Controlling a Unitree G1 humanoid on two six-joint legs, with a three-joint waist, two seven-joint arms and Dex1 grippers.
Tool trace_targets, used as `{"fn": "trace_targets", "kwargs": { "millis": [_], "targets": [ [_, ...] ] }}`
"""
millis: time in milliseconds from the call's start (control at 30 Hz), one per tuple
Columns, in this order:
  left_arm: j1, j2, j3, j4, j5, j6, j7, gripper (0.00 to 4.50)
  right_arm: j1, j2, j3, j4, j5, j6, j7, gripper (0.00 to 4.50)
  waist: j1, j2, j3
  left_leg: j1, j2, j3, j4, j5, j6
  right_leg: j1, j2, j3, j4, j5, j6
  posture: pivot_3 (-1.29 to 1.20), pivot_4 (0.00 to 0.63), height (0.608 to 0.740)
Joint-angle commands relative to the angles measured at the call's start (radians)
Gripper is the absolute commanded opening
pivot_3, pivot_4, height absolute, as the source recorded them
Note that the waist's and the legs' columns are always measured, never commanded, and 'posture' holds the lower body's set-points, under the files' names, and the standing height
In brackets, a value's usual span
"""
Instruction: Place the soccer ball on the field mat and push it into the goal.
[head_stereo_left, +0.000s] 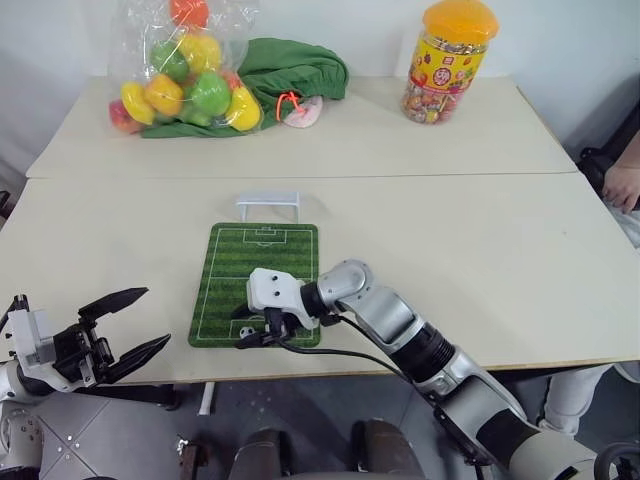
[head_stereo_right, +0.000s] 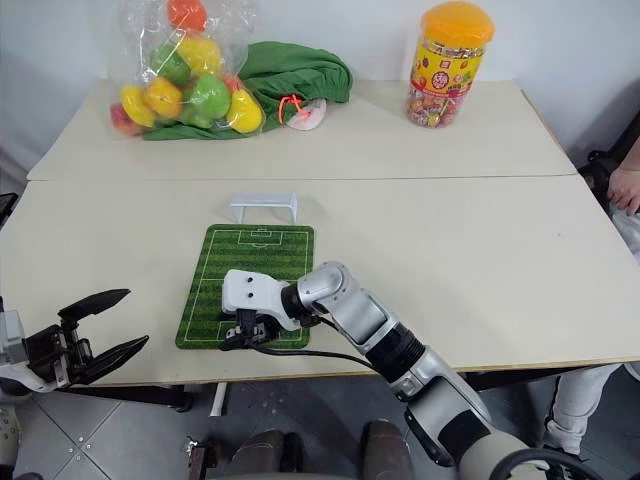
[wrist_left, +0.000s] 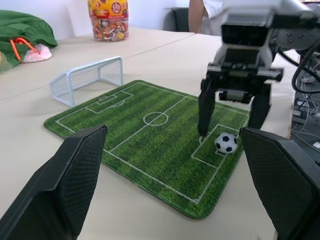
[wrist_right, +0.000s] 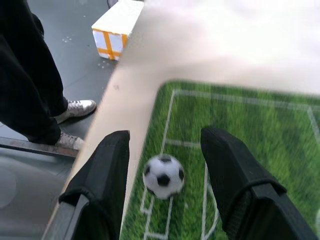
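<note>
The soccer ball (wrist_left: 226, 142) lies on the field mat (head_stereo_left: 262, 262), in the penalty box at the mat's near end. My right gripper (wrist_left: 229, 131) hangs just above it, open, its fingers (wrist_right: 106, 176) on either side of the ball (wrist_right: 163, 176) without touching it. The white goal (head_stereo_left: 267, 205) stands on the table just beyond the mat's far end. Over the table's near left part, my left gripper (head_stereo_left: 155, 317) is open and empty, a short way left of the mat.
At the back of the table are a clear bag of colourful plastic fruit (head_stereo_left: 185, 75), a dark green cloth (head_stereo_left: 295, 65) and a candy jar (head_stereo_left: 447, 65). A person's hand (head_stereo_left: 622, 185) is at the right edge. A person's legs (wrist_right: 25, 75) and a white box (wrist_right: 117, 22) are on the floor.
</note>
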Motion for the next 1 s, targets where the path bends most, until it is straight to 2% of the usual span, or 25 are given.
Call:
{"fn": "trace_targets", "kwargs": {
  "millis": [33,67,167,300,367,600,733,1000],
  "targets": [
    [-0.003,-0.002,0.009,-0.007,-0.009,-0.001,0.000,4.50,-0.017,-0.014,-0.030,-0.139,0.043,0.057,0.009,2.41,0.001,0.000,0.000,0.000,0.000,0.000,0.000,0.000,0.000,0.000,0.000,0.000,0.000,0.000,0.000,0.00,0.150,0.740],
    [-0.004,-0.002,0.009,-0.005,-0.010,0.000,-0.001,4.50,-0.013,-0.020,-0.028,-0.170,0.049,0.076,0.008,2.41,0.001,0.000,0.000,0.000,0.000,0.000,0.000,0.000,0.000,0.000,0.000,0.000,0.000,0.000,0.000,0.00,0.150,0.740],
    [-0.005,0.002,0.009,-0.004,-0.012,0.004,-0.006,4.50,0.042,-0.024,-0.011,-0.264,0.072,0.158,-0.027,1.82,0.002,0.000,0.000,0.000,0.000,0.000,0.000,0.000,0.000,0.000,0.000,0.000,0.000,0.000,0.000,0.00,0.150,0.740],
    [-0.006,0.010,0.012,-0.005,-0.019,0.018,-0.018,4.50,0.094,0.003,0.017,-0.268,0.080,0.230,-0.082,0.71,0.002,0.000,0.000,0.000,0.000,0.000,0.000,0.000,0.000,0.000,0.000,0.000,0.000,0.000,0.000,0.00,0.150,0.740],
    [-0.005,0.014,0.015,-0.003,-0.019,0.024,-0.024,4.50,0.112,0.020,0.027,-0.246,0.090,0.251,-0.098,0.03,0.001,0.000,0.000,0.000,0.000,0.001,0.000,0.000,0.000,0.000,0.000,0.000,-0.001,0.000,0.000,0.00,0.150,0.740],
    [0.007,0.015,0.023,-0.021,-0.019,0.040,-0.022,4.50,0.152,0.060,0.048,-0.193,0.098,0.287,-0.159,0.03,0.002,0.000,0.000,0.000,0.000,0.000,-0.001,0.000,0.000,0.000,0.000,0.000,-0.001,0.000,0.000,0.00,0.150,0.740],
    [0.004,0.018,0.023,-0.018,-0.014,0.044,-0.021,4.50,0.135,0.046,0.041,-0.117,0.068,0.239,-0.177,0.03,0.002,0.000,0.000,0.000,0.000,0.000,-0.001,0.000,0.000,0.000,0.000,0.000,-0.001,0.000,0.000,0.00,0.150,0.740],
    [-0.069,0.024,0.004,0.029,0.004,0.036,-0.018,4.50,-0.170,0.056,-0.211,0.196,0.073,0.073,-0.274,0.03,0.000,0.000,0.000,0.000,0.000,0.001,0.000,0.000,0.000,-0.001,0.000,0.000,0.000,0.000,0.000,0.00,0.150,0.740]
  ]
}}
